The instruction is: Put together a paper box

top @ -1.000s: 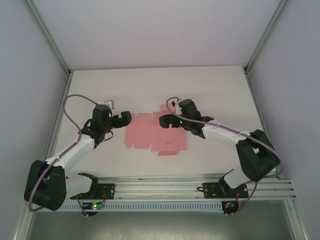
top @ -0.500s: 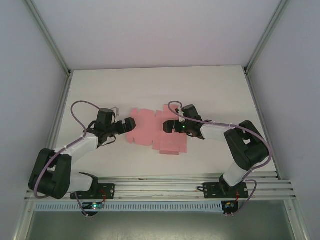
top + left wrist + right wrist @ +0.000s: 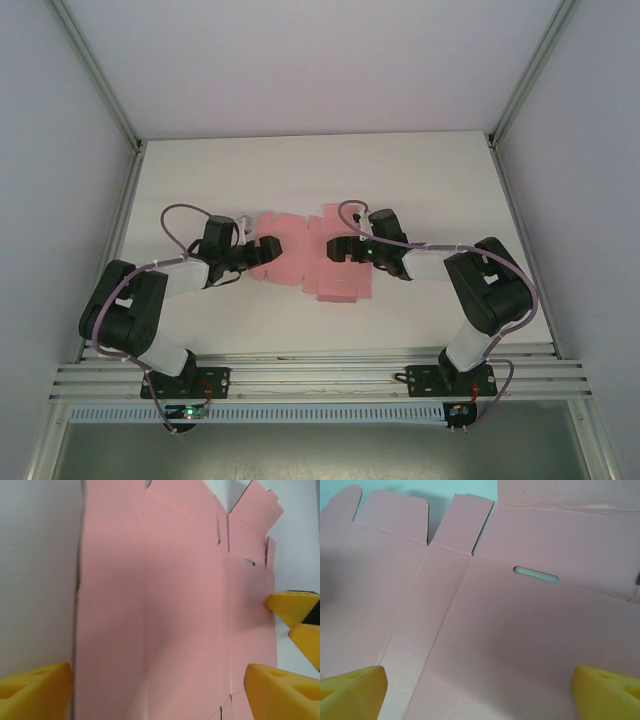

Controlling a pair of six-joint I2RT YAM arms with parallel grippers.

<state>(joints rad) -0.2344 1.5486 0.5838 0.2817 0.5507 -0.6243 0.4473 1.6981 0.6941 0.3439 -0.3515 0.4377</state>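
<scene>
The paper box [image 3: 300, 262] is a flat pink die-cut sheet lying in the middle of the table. My left gripper [image 3: 268, 249] is low over its left edge and my right gripper [image 3: 337, 249] is low over its middle right. In the left wrist view the sheet [image 3: 175, 605] spreads between my open left gripper [image 3: 160, 695], and the right arm's yellow fingertips [image 3: 292, 605] touch its far edge. In the right wrist view the creased sheet [image 3: 510, 630], with a slot and flaps, lies under my open right gripper [image 3: 480, 695]. Neither gripper holds anything.
The white table [image 3: 300, 170] has bare surface behind and in front of the sheet. Metal frame posts [image 3: 100, 80] rise at both back corners beside grey walls. An aluminium rail [image 3: 320, 375] runs along the near edge.
Both arms have folded down and come in low onto the sheet from either side. The left gripper has slid right to the sheet's left edge. The sheet has shifted slightly away.
</scene>
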